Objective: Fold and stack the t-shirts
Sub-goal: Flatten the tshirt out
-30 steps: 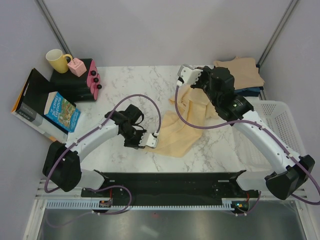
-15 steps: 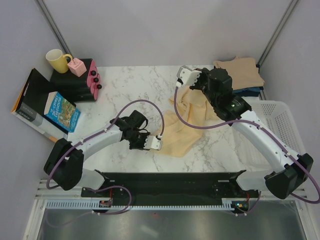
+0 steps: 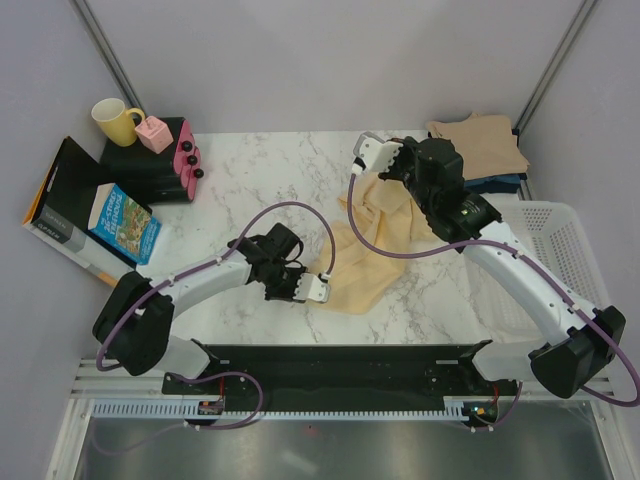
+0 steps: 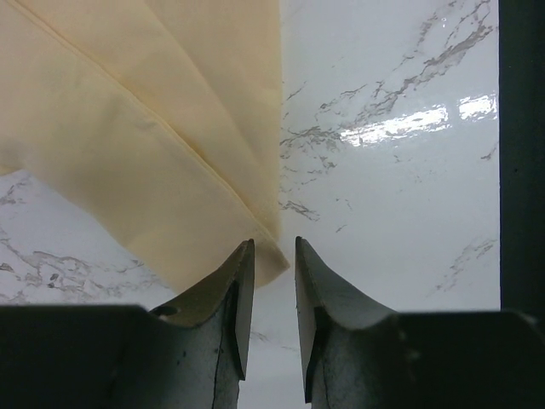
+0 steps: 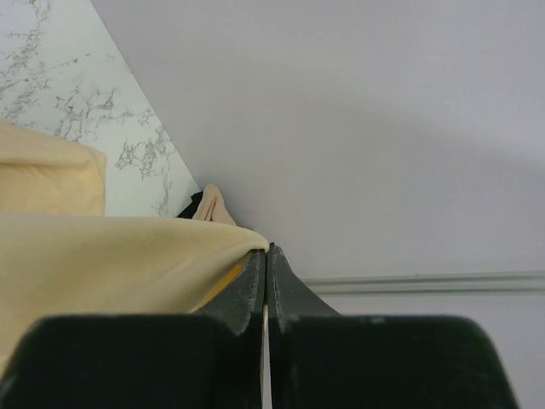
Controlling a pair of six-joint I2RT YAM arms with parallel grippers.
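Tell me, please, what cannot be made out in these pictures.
- Top view: the dark shirts are mostly covered by the tan-beige folded t-shirt; their number is unclear.
- Left wrist view: the left fingers cover the corner of the pale yellow-cream cotton t-shirt; contact is unclear.
- Right wrist view: the shut right fingers hide how much shirt they pinch.
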